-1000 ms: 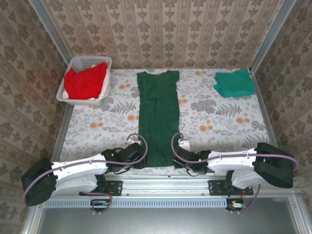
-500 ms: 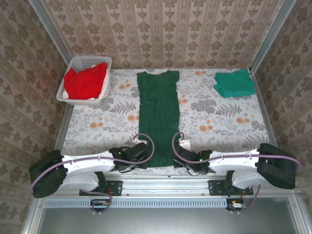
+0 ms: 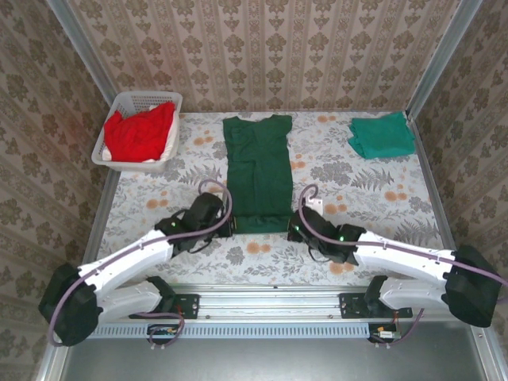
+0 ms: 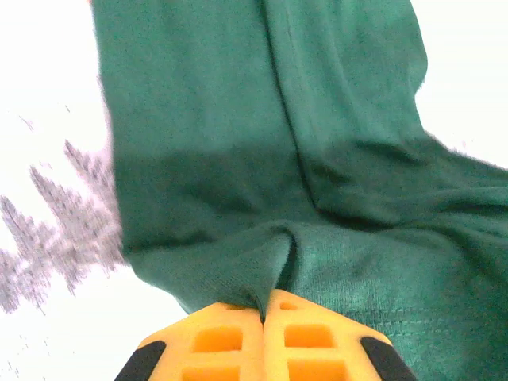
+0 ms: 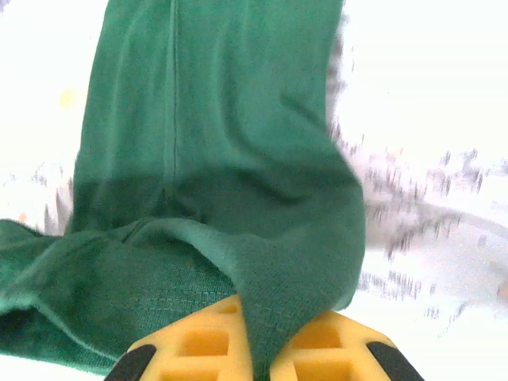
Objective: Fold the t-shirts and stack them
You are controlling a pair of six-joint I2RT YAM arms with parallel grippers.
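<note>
The large dark forest-green cloth t-shirt (image 3: 255,163) lies lengthwise on the flower-patterned table (image 3: 373,198). Its near hem is pinched at the corners by the clenched left end effector (image 4: 263,305) and right end effector (image 5: 255,341). Cloth could be tugged free, or the fold laid skewed, if the arms are advanced unevenly. Since a second ago, the hem has been carried from the table's near edge toward the collar.

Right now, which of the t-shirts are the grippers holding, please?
The dark green t-shirt mid-table: left gripper and right gripper pinch its near hem. The teal one lies apart; the red ones sit in the basket.
</note>
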